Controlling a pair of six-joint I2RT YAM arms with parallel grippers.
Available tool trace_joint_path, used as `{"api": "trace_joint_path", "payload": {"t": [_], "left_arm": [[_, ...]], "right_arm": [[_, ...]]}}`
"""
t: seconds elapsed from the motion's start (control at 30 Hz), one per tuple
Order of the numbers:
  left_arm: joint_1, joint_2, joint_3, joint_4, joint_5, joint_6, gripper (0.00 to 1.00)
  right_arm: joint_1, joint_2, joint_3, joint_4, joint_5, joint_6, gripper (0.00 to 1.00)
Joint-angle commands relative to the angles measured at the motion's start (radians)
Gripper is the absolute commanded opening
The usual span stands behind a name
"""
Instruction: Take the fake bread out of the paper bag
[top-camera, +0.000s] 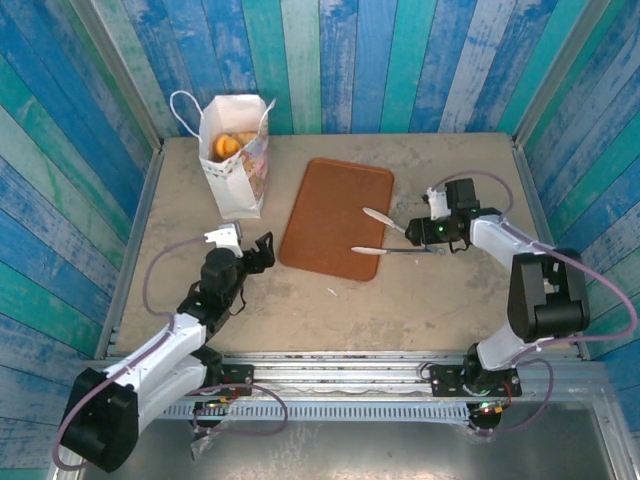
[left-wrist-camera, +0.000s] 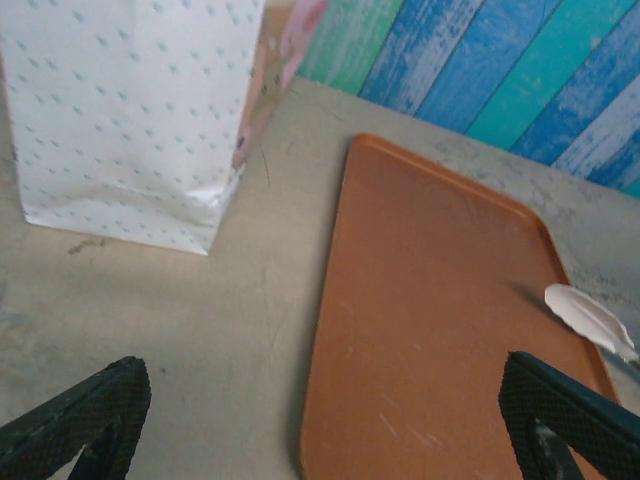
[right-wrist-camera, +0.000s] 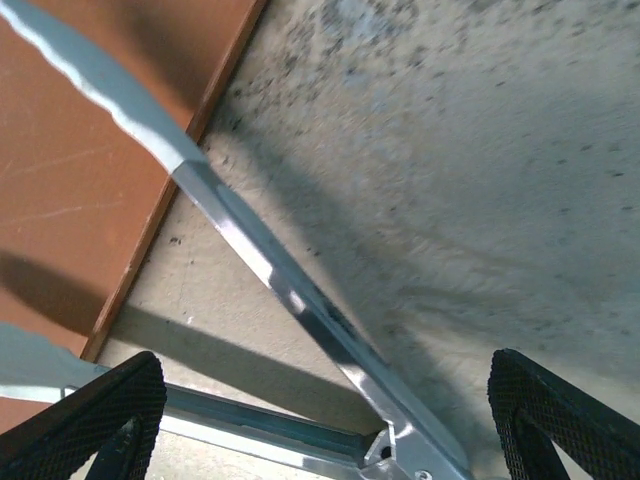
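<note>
We are fetching the bread: the right pincer (right-wrist-camera: 320, 400), spread, straddles the tongs' hinge end, and the left should next go to the bag. The bread (top-camera: 228, 146) sits in the bag (top-camera: 236, 180), just beyond the spread left pincer (top-camera: 260, 251).

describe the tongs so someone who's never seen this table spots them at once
Find the flat brown tray in the middle of the table. Across its right edge lie the tongs, two arms splayed in a V with pale tips over the tray and the hinge off it on the right. They're the only shiny metal thing there; the white paper bag stands back left.
</note>
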Motion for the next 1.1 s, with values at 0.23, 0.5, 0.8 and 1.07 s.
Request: {"api": "trace_joint_path", "payload": {"t": [0.23,0.5,0.8,1.07], "left_arm": [[-0.047,0.127,0.036,0.026,0.005,-0.022,0.94],[-0.046,0.114,0.387,-0.300,-0.281,0.025,0.94],[0.160,0.285,0.867,-0.600,-0.254,0.060,0.94],[0.380,0.573,1.183,-0.703,-0.062,0.103,0.94]], "right_arm": [[0.019,0.076,0.059,-0.039,-0.053,0.023,0.91],[0.022,0.083,0.068,-0.038,-0.042,0.024,0.93],[0.022,0.114,0.083,-0.044,-0.077,0.032,0.94],[0.023,0.133,0.074,-0.053,-0.096,0.042,0.96]]}}
